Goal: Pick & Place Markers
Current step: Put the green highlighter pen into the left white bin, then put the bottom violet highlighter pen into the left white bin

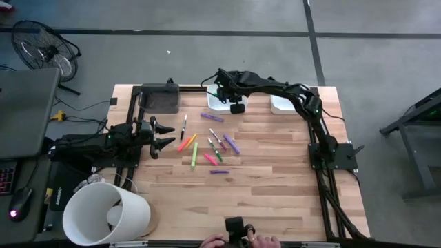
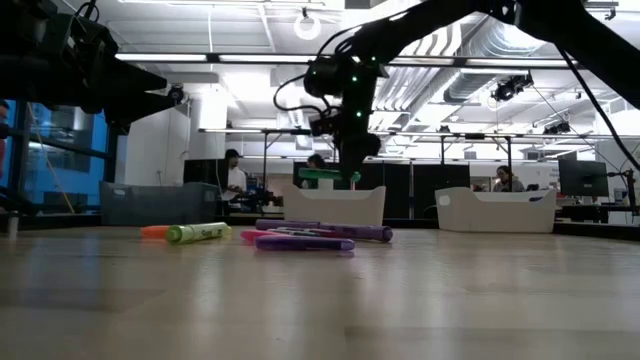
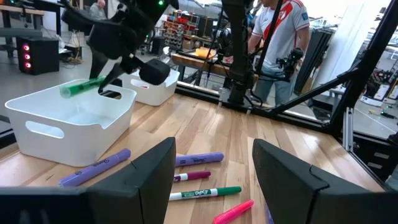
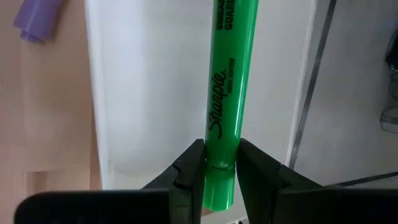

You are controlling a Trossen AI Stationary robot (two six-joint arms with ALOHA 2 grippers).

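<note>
While the right claw (image 4: 220,167) is gripping the green marker (image 4: 227,93) over the white tray (image 3: 68,121), an off-centre release is risking a rim bounce onto the worktop (image 1: 275,186).

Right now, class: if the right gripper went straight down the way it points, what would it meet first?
The right gripper, shut on the green marker, points down over the white tray. It would probably meet the tray's inside first, though the depth is hard to judge.

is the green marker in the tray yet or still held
Held: the right gripper is shut on the green marker, which hangs above the white tray.
</note>
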